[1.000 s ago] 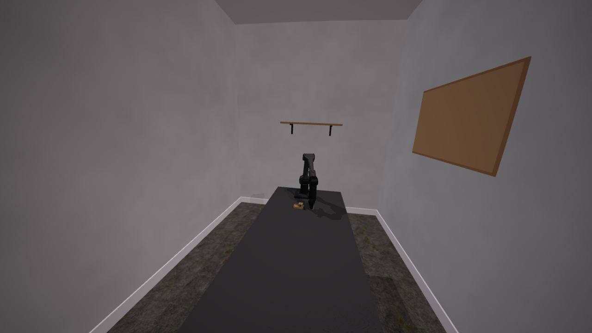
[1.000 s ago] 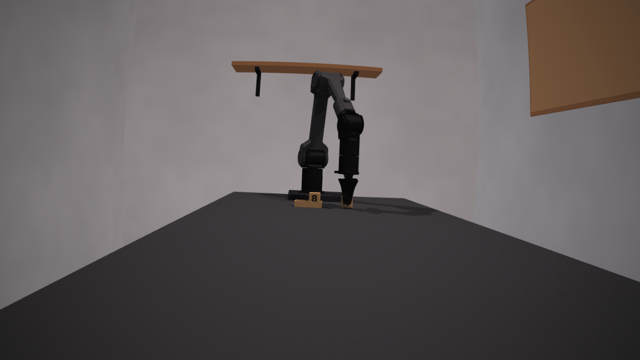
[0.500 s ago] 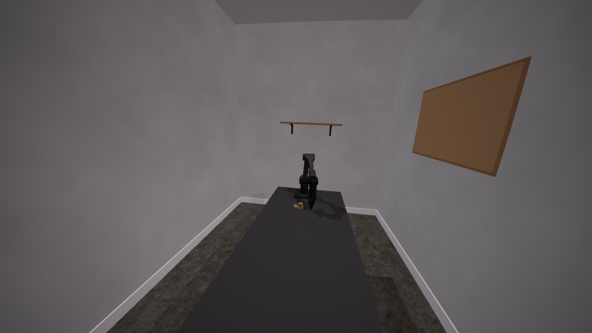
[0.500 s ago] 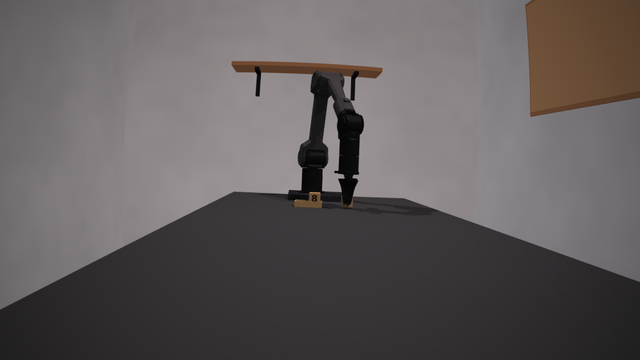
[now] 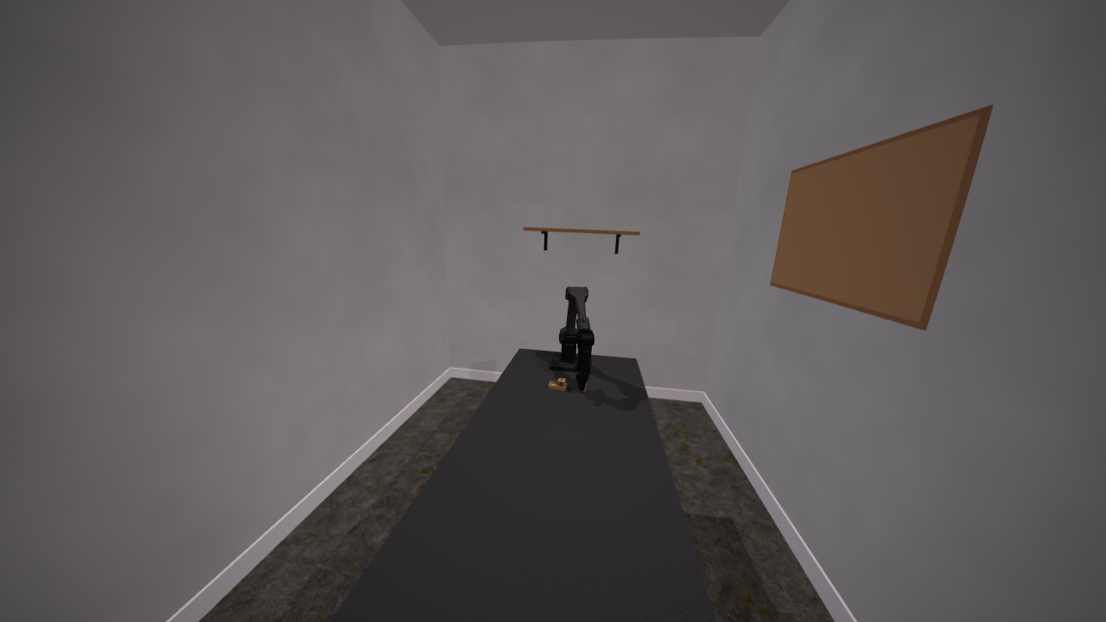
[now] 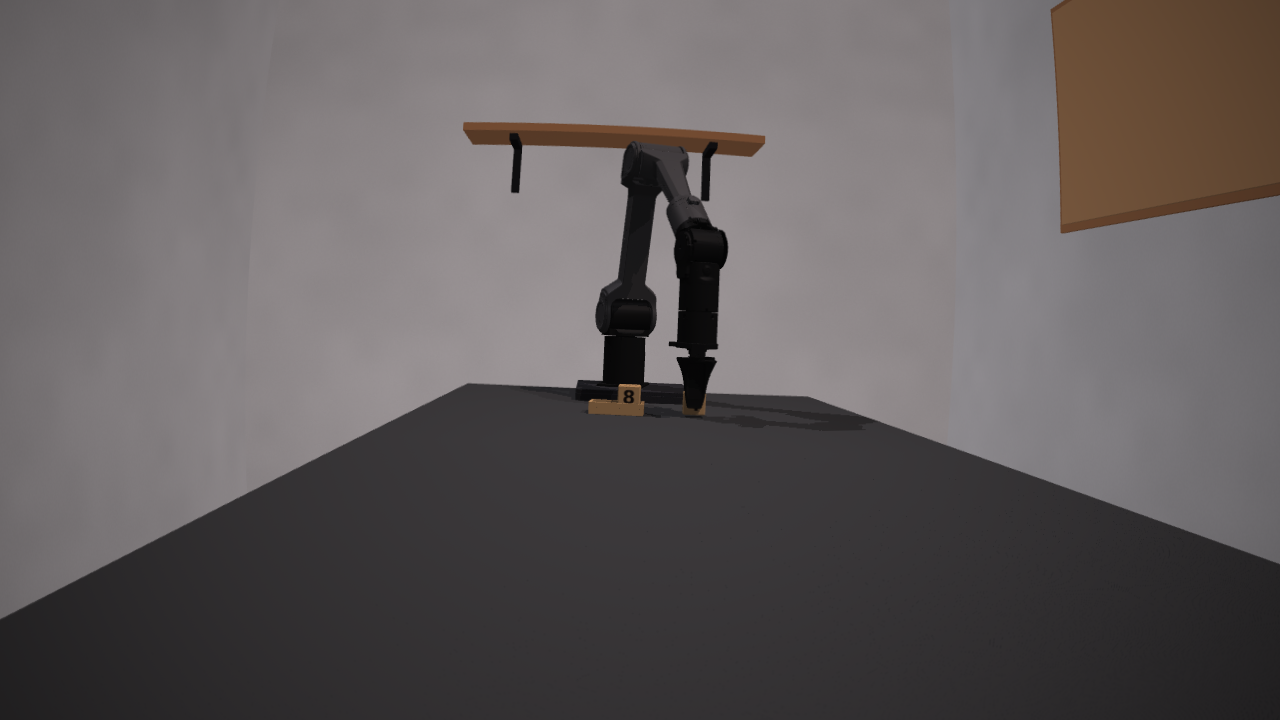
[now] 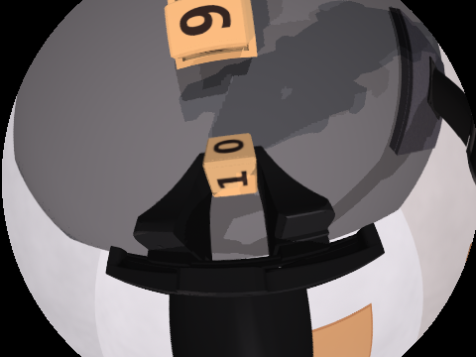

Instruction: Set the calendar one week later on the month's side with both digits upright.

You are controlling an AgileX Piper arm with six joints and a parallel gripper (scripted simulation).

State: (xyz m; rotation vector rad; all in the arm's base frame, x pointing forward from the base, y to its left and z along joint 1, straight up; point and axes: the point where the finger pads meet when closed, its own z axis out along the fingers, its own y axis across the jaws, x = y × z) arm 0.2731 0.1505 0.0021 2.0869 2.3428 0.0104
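Black tabletop (image 5: 525, 495) (image 6: 626, 555) (image 7: 99, 124): runs from the foreground back to the robot; the arm's shadow falls across its far part.
Black two-finger gripper (image 5: 582, 384) (image 6: 694, 407) (image 7: 231, 160): low at the table, fingers pointing down, jaws closed on a cube, one finger against each side.
Pale wooden cube in the gripper (image 5: 584, 388) (image 6: 687, 408) (image 7: 231, 166): outside the tray, beside its end; the wrist view shows a 0 on the darker face and a 1 on the brighter one. Whether it touches the table, I cannot tell.
Light wooden tray (image 5: 552, 384) (image 6: 608, 408) (image 7: 218, 58): flat on the table, holding one cube.
Pale wooden cube in the tray (image 5: 556, 383) (image 6: 628, 394) (image 7: 210, 30): at the tray end nearer the gripper, with an upright 8 toward the exterior camera; another face reads 6 or 9.
Dark base plate (image 5: 555, 366) (image 6: 586, 391) (image 7: 404, 99): behind the tray, under the dark jointed arm (image 5: 572, 313) (image 6: 638, 232).
Brown wall shelf (image 5: 580, 230) (image 6: 554, 134): on the far wall, on two black brackets.

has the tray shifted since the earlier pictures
No, the tray sits in the same place in front of the arm's base.
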